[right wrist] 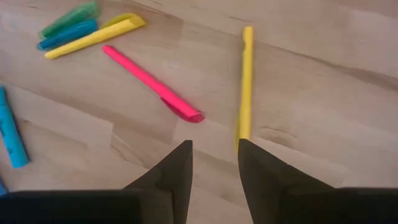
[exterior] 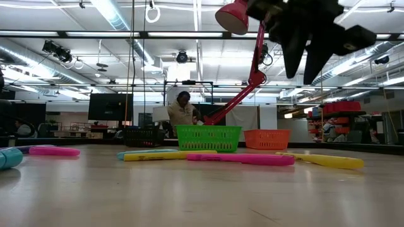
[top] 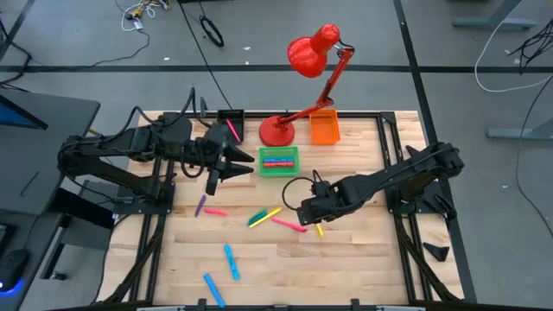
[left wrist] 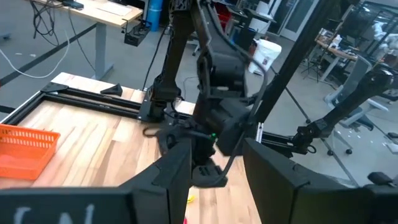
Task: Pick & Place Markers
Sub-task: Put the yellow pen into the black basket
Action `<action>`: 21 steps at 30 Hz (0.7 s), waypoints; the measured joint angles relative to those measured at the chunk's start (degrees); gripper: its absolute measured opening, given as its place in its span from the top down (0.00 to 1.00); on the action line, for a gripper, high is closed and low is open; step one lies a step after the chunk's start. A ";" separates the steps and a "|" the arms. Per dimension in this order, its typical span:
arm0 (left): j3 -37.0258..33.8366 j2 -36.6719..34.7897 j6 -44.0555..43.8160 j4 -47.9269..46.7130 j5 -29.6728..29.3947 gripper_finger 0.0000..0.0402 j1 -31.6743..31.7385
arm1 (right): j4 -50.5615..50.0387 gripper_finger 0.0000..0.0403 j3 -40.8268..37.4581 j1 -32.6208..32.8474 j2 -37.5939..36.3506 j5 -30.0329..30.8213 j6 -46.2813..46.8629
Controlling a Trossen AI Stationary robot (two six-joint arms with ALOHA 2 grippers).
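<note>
A red lamp (top: 313, 53) stands at the far edge of the counter (top: 363, 259), with a black bin (top: 230, 121), a green bin (top: 279, 161) and an orange bin (top: 324, 128) around its base. The markers lie scattered on the wood: a pink marker (right wrist: 153, 84) and a yellow marker (right wrist: 246, 81) just beside the right pincer (right wrist: 213, 158), a yellow, green and blue group (right wrist: 87, 28) further off, and blue ones (top: 231, 261) near the front edge. The right pincer hangs low over the counter, slightly spread and empty, one finger above the end of the yellow marker. The left pincer (top: 232, 164) hovers higher, next to the green bin, spread and holding nothing.
</note>
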 joint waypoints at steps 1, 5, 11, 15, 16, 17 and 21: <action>0.00 0.00 0.02 -0.02 0.02 0.62 0.00 | 0.09 0.68 -0.53 0.00 0.12 -0.04 0.00; 0.00 0.00 0.01 -0.02 0.01 0.62 0.01 | 0.87 0.68 -1.48 -0.39 2.22 0.02 -0.19; 0.00 0.00 0.02 -0.18 0.04 0.62 0.01 | 1.48 0.68 -1.53 -1.12 7.04 0.31 -1.91; 0.00 0.00 0.02 -0.18 0.09 0.62 0.00 | 1.84 0.68 -1.53 -1.84 10.10 0.44 -3.48; 0.00 0.00 0.02 -0.20 0.10 0.62 0.00 | 1.81 0.68 -1.53 -2.04 10.79 0.45 -3.83; 0.00 0.00 0.02 -0.19 0.11 0.62 0.00 | 2.05 0.68 -1.53 -2.19 11.36 0.46 -4.01; 0.00 0.00 0.02 -0.22 1.70 0.62 0.02 | 2.58 0.68 -1.50 -3.05 12.90 0.85 -5.17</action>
